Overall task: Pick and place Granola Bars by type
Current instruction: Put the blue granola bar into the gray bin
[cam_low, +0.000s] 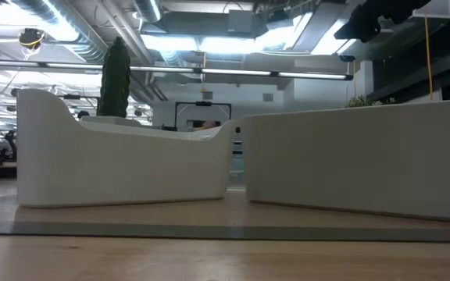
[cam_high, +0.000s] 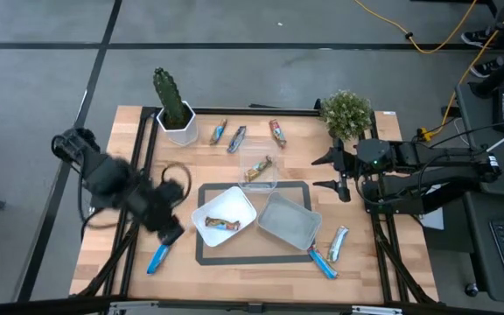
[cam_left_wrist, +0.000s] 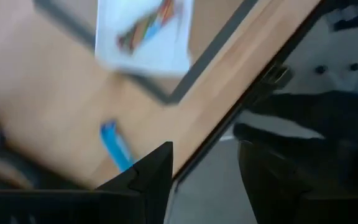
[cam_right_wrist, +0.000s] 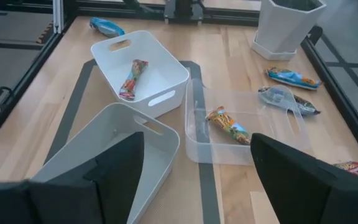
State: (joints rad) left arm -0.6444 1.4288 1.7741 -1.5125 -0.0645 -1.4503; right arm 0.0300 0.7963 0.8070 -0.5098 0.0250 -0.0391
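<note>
L gripper (cam_high: 170,234) hovers just off the front-left corner of the white tub (cam_high: 201,215), near the blue bar (cam_high: 157,258) lying on the wood on the side away from the tub. Its wrist view shows the fingers apart w/ nothing between, so empty. R gripper (cam_high: 340,172) waits on the far-right side of the white tub, beyond the grey tub (cam_high: 274,227), fingers spread, also empty.

Bars so far: one multicolour bar (cam_high: 221,222) in the white tub, one orange-brown bar (cam_high: 258,169) in the clear tray (cam_high: 274,180) behind it. Loose: three bars (cam_high: 235,138) behind the tub by the cactus pot (cam_high: 177,125), two bars (cam_high: 331,249) past the grey tub.

Prob next step: grab the blue bar. Best to turn the wrist so fingers cross the bar's short width, come down centred, close only once the tips reach the table; shiny wrapper may slip, so grip mid-length. Keep clear of the table edge.
</note>
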